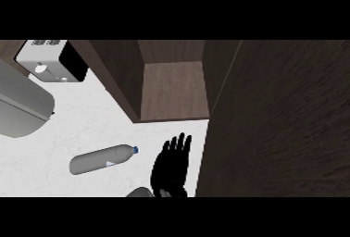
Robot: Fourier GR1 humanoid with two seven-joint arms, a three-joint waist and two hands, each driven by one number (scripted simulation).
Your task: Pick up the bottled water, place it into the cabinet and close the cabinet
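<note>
- A black hand (pixel 171 165) rises from the near edge just right of the bottled water (pixel 103 159), fingers straight and spread, holding nothing. Which of the robot's hands it is cannot be told from this view; no second hand shows.
- The bottled water lies on its side on the white counter (pixel 82 125), near the hand but apart from it, its long axis running from lower left to upper right, its blue cap (pixel 135 149) toward the cabinet (pixel 174 88).
- Beyond the bottle, the cabinet stands open, its wooden floor bare; its dark door (pixel 287 120) swings out to the bottle's right.
- Risk, as judged: a lying bottle may roll away if fingers nudge its side, and the open door crowds the hand's path.
- Far left of the bottle sit a grey appliance (pixel 21 109) and a white machine (pixel 48 62).
</note>
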